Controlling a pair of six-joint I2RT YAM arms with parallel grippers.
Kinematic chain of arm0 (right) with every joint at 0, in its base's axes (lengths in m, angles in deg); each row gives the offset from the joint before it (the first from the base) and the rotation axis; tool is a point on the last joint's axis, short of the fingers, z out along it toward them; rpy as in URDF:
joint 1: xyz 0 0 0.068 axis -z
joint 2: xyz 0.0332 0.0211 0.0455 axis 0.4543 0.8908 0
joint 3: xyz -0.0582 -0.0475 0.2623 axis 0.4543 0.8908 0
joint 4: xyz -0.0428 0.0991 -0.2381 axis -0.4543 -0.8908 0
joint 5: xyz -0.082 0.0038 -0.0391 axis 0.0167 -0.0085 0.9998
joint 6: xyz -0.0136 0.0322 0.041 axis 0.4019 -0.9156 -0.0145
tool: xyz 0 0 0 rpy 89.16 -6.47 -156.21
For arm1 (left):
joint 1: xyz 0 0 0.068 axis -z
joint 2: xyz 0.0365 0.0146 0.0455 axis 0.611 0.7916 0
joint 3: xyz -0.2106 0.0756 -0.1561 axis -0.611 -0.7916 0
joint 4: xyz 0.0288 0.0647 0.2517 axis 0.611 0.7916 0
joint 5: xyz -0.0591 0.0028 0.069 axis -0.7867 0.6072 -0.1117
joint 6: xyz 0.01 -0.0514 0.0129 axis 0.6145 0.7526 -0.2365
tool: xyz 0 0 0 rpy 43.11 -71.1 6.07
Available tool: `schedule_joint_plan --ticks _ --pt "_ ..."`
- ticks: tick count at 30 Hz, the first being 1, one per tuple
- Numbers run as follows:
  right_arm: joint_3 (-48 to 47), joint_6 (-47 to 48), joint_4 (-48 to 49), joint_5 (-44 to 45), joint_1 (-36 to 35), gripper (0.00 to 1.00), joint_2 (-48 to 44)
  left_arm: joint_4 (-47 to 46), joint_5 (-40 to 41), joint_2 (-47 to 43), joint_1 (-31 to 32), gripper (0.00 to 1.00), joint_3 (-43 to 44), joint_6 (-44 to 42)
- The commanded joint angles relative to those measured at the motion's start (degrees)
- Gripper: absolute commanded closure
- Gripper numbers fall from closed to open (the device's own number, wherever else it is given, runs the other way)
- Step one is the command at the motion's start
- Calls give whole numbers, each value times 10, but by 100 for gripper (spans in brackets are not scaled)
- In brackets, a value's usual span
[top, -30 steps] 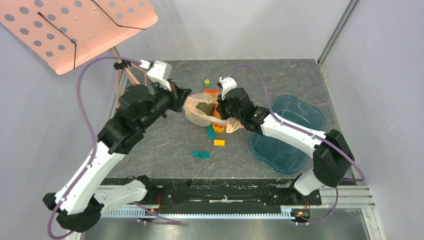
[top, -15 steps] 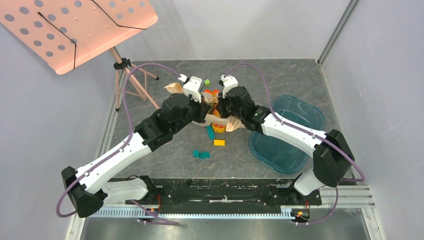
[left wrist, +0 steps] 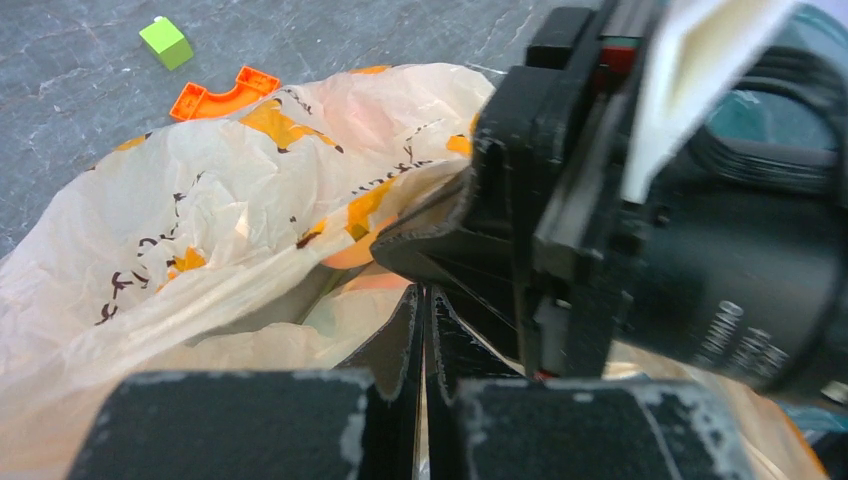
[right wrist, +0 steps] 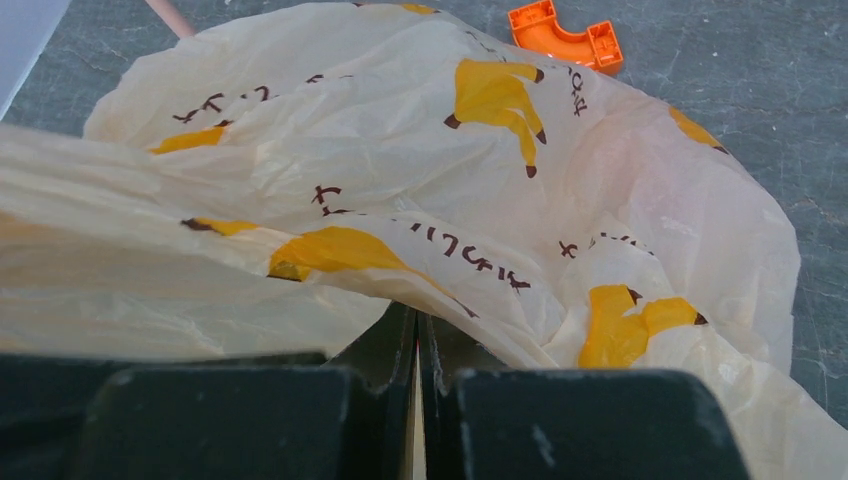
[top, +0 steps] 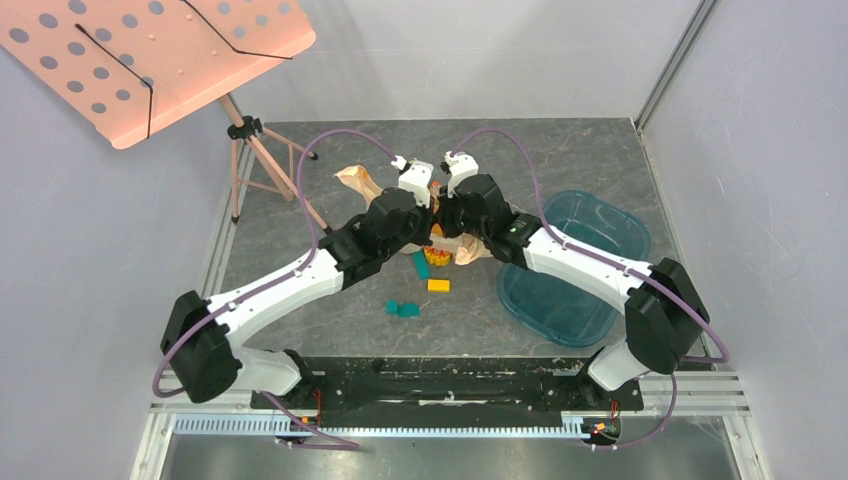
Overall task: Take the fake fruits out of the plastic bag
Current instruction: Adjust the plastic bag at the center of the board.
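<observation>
The plastic bag (top: 357, 182) lies crumpled at mid-table, peach with orange and dark prints; it fills the left wrist view (left wrist: 200, 200) and the right wrist view (right wrist: 400, 150). My left gripper (top: 428, 216) is shut, its tips (left wrist: 421, 295) at the bag's film with a pale sliver between them. My right gripper (top: 447, 222) faces it closely, shut on a fold of the bag (right wrist: 417, 320); its black body (left wrist: 650, 200) shows in the left wrist view. A glossy orange patch (left wrist: 352, 255), likely the orange-red fruit, shows inside the bag. The green-brown fruit is hidden.
A teal tray (top: 610, 225) stands to the right. Small blocks lie in front of the bag: teal (top: 421, 265), yellow (top: 438, 285), teal pair (top: 402, 309). A green block (left wrist: 166, 42) and orange toy piece (left wrist: 222, 92) lie behind. A pink music stand (top: 150, 60) stands far left.
My left arm has swung right, from the bag's left side to right against the right gripper. The bag has slackened and a handle now flops out to the left. The right arm has held still.
</observation>
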Motion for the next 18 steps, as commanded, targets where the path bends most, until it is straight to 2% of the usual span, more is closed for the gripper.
schedule_joint_plan --ticks 1,18 --pt "12 -7 26 0 9 100 -11 -58 27 34 -18 98 -13 5" --pt "6 -19 59 25 41 100 73 -168 28 142 -107 98 -59 25"
